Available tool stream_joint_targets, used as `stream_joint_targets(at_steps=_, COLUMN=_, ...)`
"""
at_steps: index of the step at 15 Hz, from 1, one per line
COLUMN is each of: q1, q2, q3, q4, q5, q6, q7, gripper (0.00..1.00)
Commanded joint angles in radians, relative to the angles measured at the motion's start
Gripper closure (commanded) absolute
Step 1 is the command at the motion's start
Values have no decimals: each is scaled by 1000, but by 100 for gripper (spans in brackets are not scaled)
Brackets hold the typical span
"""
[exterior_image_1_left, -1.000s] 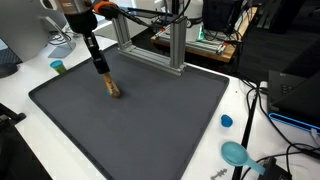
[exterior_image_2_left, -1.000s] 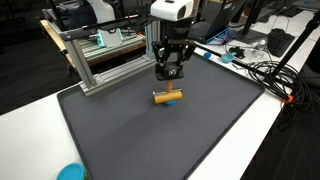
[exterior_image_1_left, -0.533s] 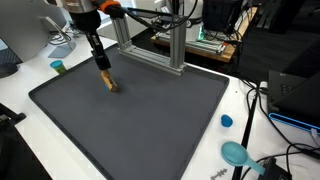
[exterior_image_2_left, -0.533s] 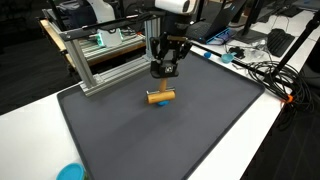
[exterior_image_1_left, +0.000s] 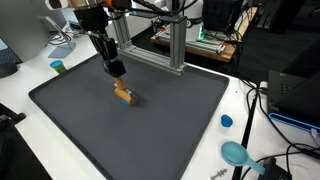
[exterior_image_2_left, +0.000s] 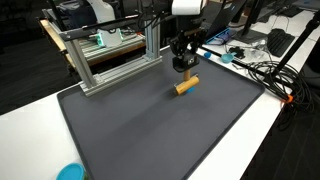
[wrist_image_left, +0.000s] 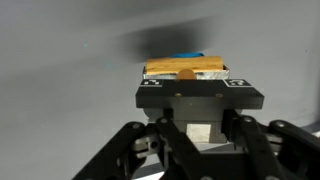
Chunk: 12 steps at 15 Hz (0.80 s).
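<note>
A short wooden cylinder (exterior_image_1_left: 124, 96) with a blue part on it hangs just under my gripper (exterior_image_1_left: 116, 72) over the dark grey mat (exterior_image_1_left: 150, 135). The fingers are shut on its top end, and it has travelled along with them. From the opposite side, the cylinder (exterior_image_2_left: 187, 85) sits tilted below the gripper (exterior_image_2_left: 182, 66), near the far edge of the mat (exterior_image_2_left: 150, 130). In the wrist view the wooden piece (wrist_image_left: 185, 69) lies straight ahead of the gripper (wrist_image_left: 186, 78), with a blue sliver behind it; the fingertips are hidden by the gripper's body.
An aluminium frame (exterior_image_1_left: 150, 45) (exterior_image_2_left: 100, 60) stands along the mat's back edge, close to the gripper. A blue cap (exterior_image_1_left: 226, 121), a teal bowl (exterior_image_1_left: 236, 153) (exterior_image_2_left: 70, 172) and a small teal cup (exterior_image_1_left: 58, 67) rest on the white table. Cables (exterior_image_2_left: 265, 72) trail off one side.
The gripper has swung across the mat with the wooden cylinder, away from the small teal cup's side. The cylinder now hangs at a different tilt. The jaws stayed shut.
</note>
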Motion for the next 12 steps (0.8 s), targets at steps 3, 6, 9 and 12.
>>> stream_joint_targets(at_steps=3, q1=-57, q2=32, q3=10, q4=43, q5=125, q6=0, q7=-52, gripper=77)
stream_joint_targets(at_steps=6, q1=-41, q2=58, q3=-18, q4=57, q5=81, q6=22, q7=17, gripper=77)
stream_joint_targets(at_steps=9, q1=-19, q2=91, q3=-36, q4=62, q5=48, q6=65, q7=81, gripper=77)
stream_joint_targets(at_steps=12, q1=28, q2=123, q3=-75, q4=69, q5=-33, q6=119, q7=184, gripper=77)
